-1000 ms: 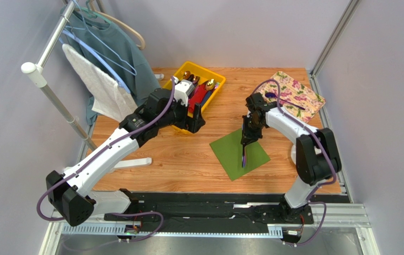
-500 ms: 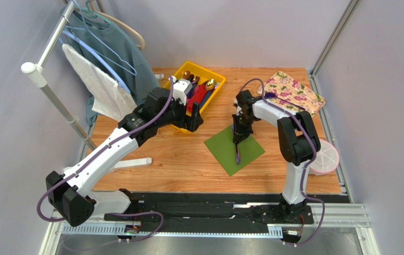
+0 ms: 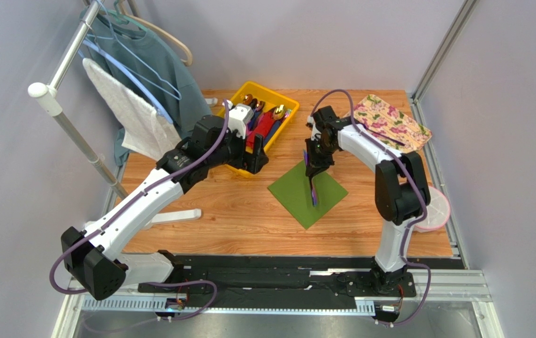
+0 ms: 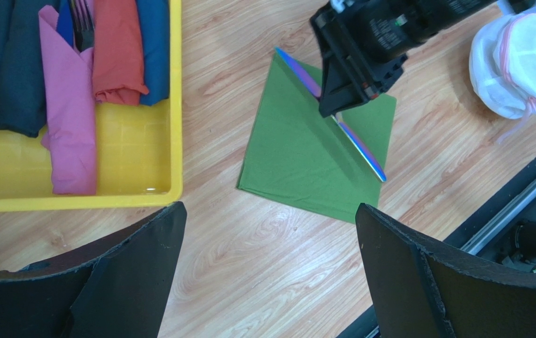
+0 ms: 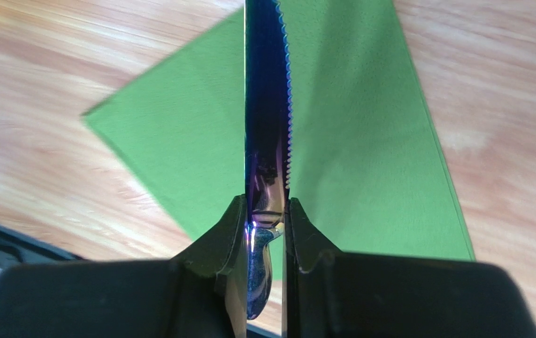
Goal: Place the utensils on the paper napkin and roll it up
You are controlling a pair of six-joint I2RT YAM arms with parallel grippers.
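Over 1 green napkin (image 3: pixel 290 195), the right pincer (image 5: pixel 267 211) grips 1 knife (image 5: pixel 266 105); left pincer (image 4: pixel 271 274) gapes wide.

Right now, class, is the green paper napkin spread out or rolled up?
Spread out: the green paper napkin lies as one flat sheet, no roll started. The right gripper holds a knife over it.

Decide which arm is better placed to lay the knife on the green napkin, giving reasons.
Right. The right gripper is shut on the knife, which is over the napkin. The left gripper is open, holds nothing, and sits by the yellow tray.
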